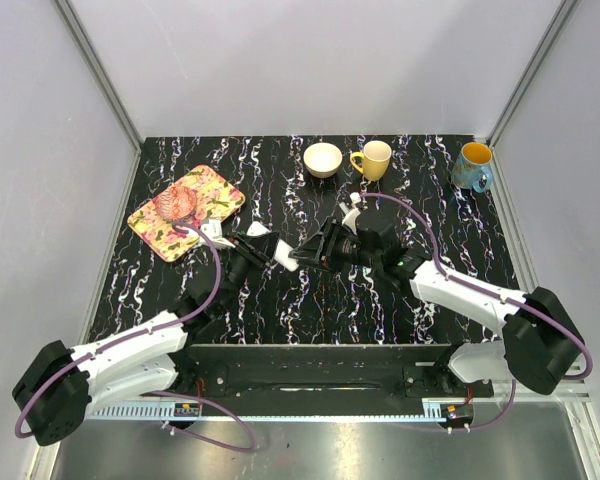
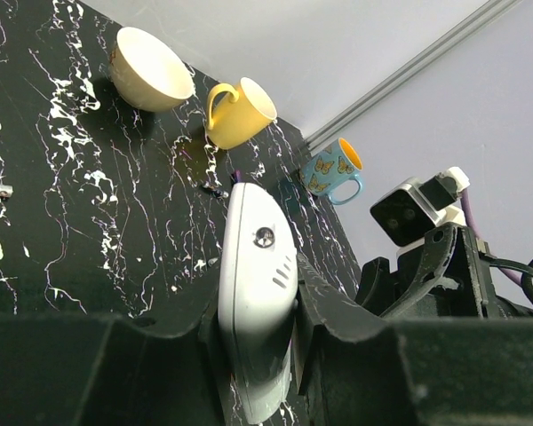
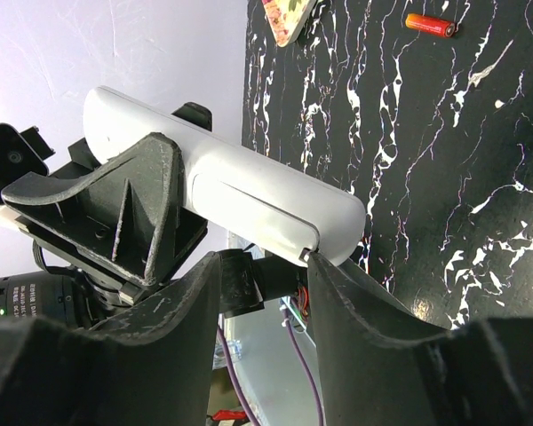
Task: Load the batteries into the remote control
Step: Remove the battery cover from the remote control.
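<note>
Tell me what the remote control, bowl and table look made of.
The remote control: likely plastic, smooth white shell, moulded seam. The bowl: probably glazed ceramic, cream, slight sheen. The table: black marble pattern, white veins; stone or printed laminate, unclear.

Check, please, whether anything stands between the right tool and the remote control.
Nothing visible does: the remote control, clamped in the left tool, sits just beyond the open right tool, with nothing between them.
</note>
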Controlling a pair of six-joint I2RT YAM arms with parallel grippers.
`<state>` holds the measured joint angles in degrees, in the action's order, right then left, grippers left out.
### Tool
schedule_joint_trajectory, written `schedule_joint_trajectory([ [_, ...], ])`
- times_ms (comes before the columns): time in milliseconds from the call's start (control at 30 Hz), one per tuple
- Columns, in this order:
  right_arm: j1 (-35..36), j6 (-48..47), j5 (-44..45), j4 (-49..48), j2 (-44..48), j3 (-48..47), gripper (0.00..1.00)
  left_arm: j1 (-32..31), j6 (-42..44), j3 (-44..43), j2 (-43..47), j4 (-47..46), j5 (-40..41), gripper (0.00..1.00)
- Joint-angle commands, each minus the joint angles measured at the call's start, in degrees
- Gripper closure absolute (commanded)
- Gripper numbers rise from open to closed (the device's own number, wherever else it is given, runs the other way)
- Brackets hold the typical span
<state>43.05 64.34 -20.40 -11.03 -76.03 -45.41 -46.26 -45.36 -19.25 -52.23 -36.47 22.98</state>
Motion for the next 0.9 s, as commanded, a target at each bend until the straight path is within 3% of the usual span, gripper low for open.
schedule_joint_trajectory([
  [0, 0.19, -0.26, -0.08, -3.30, 2.29, -2.58, 0.51, -0.67, 0.36, -2.73, 0.20, -0.10, -0.13, 1.00],
  [633, 0.19, -0.09, 1.24, -3.82, 2.64, 0.67, 0.50, -0.67, -0.42, -3.17, -0.77, 1.75, 0.40, 1.00],
  [867, 0.02, 0.61, 1.42, -7.07, 1.50, 5.06, 0.49, -0.67, -2.01, -1.15, -3.67, -1.58, 0.40, 1.00],
])
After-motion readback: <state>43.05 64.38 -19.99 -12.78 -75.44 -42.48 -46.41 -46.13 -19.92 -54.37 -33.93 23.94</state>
